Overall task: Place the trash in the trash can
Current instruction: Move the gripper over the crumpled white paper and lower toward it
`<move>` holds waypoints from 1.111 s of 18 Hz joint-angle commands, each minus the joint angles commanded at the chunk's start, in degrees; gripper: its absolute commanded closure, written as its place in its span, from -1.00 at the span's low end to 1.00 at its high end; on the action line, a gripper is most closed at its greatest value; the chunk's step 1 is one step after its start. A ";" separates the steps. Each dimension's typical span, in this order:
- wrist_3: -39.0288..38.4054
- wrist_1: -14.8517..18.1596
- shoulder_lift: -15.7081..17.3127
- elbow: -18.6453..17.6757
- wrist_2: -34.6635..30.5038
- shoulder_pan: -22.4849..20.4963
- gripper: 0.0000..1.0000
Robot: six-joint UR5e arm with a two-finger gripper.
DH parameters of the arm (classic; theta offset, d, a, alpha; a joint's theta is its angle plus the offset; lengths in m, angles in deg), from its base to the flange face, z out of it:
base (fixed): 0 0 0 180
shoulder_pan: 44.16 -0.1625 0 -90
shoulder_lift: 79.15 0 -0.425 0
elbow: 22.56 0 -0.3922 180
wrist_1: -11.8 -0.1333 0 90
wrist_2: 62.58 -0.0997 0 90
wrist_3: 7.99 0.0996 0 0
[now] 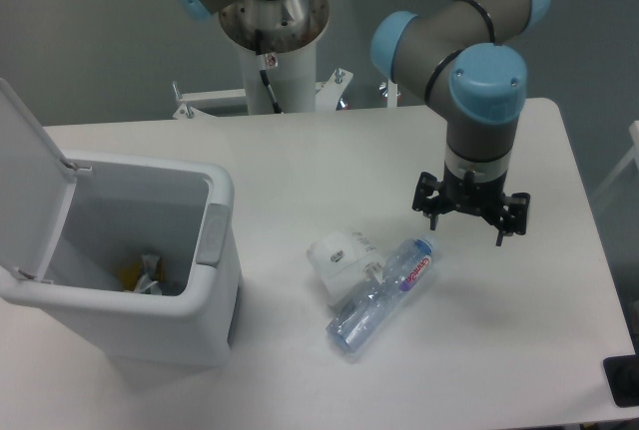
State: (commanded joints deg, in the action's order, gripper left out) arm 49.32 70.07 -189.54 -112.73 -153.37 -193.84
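ok, your gripper (470, 218) hangs with jaws spread, holding nothing, just right of the crushed bottle (382, 297). the white wad (337, 258) touches the bottle on the table (300, 166). the trash can (205, 280) stands left, lid up.

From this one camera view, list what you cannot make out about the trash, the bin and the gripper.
- Trash can: its near wall hides most of the contents; only scraps show at the bottom.
- Bottle: label lettering too small to read.
- White wad: where it meets the bottle is unclear, contact uncertain.
- Gripper: seen from above, so how high it hangs is unclear.
- Dark object: cut off by the right edge.
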 joint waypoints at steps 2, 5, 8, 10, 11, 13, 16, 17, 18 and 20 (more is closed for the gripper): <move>-0.18 0.09 0.09 0.00 0.00 0.88 -1.00; -0.09 0.17 0.35 0.00 0.70 1.06 -1.00; 0.08 -1.57 0.26 -2.27 0.88 2.37 -1.00; 0.00 -7.53 0.09 -5.96 0.88 3.42 -1.00; -0.18 -10.08 0.09 -7.02 0.70 4.21 -1.00; -0.18 -10.72 -0.26 -7.38 0.88 4.92 -1.00; -0.35 -10.72 -1.40 -7.47 0.88 6.85 -1.00; -0.36 -10.72 -1.84 -7.38 0.88 7.21 -1.00; -0.36 -10.81 -2.19 -7.30 0.88 7.30 -1.00; -0.09 -10.81 -2.55 -7.29 0.88 7.38 -1.00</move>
State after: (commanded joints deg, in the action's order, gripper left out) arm 49.22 59.26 -192.09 -120.03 -152.49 -186.45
